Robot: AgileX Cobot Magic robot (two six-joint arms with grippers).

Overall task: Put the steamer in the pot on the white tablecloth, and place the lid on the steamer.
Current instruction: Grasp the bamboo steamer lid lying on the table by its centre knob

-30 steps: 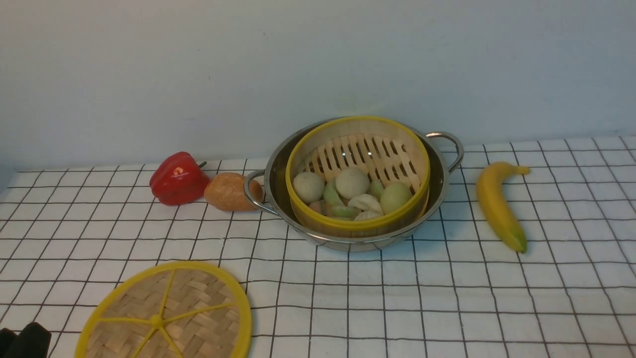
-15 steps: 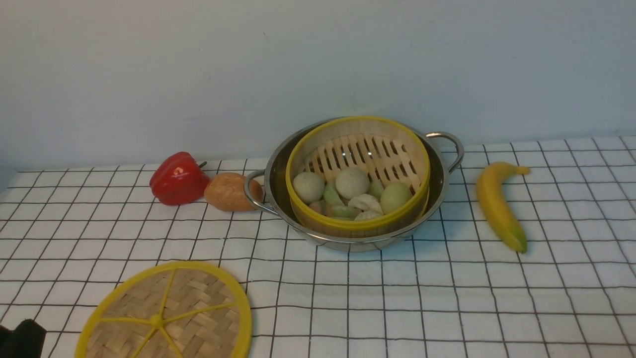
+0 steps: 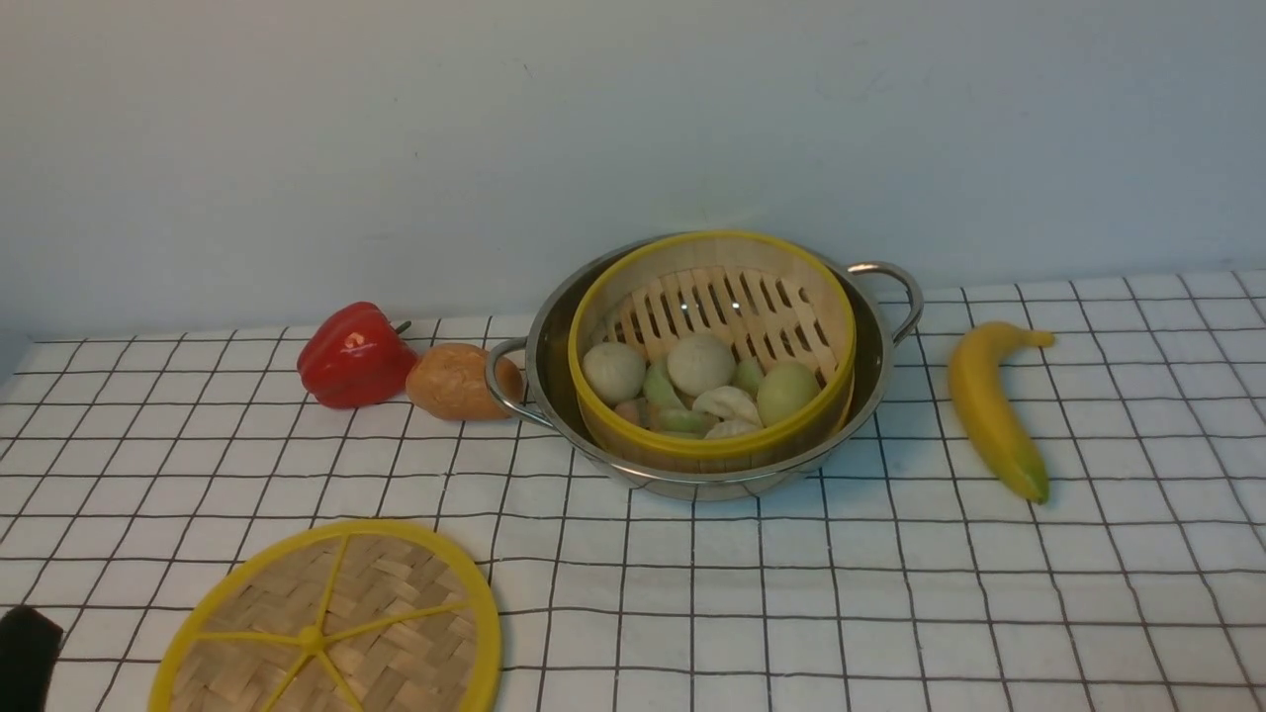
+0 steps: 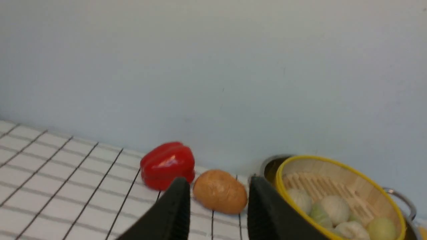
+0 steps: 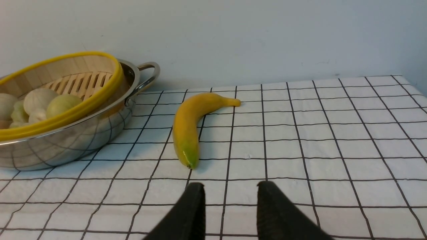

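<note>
The steamer (image 3: 737,302), a yellow-rimmed bamboo basket holding pale buns and dumplings, sits inside the shiny pot (image 3: 554,346) on the white tablecloth (image 3: 890,593). The woven lid (image 3: 326,633) lies flat on the cloth at the front left, apart from the pot. My left gripper (image 4: 218,181) is open and empty, raised at the front left beside the lid; only a black piece of it (image 3: 25,658) shows in the front view. My right gripper (image 5: 230,186) is open with nothing between its fingers, hovering over bare cloth in front of the banana. The steamer (image 5: 66,66) and pot (image 5: 66,143) also show in the right wrist view.
A red pepper (image 3: 354,356) and a brown bread roll (image 3: 457,381) lie just left of the pot's left handle. A banana (image 3: 989,405) lies to the right of the pot. A plain wall stands close behind the pot.
The black piece of my left gripper at the bottom left corner of the front view has slid left and up. The steamer, pot and lid have not moved.
</note>
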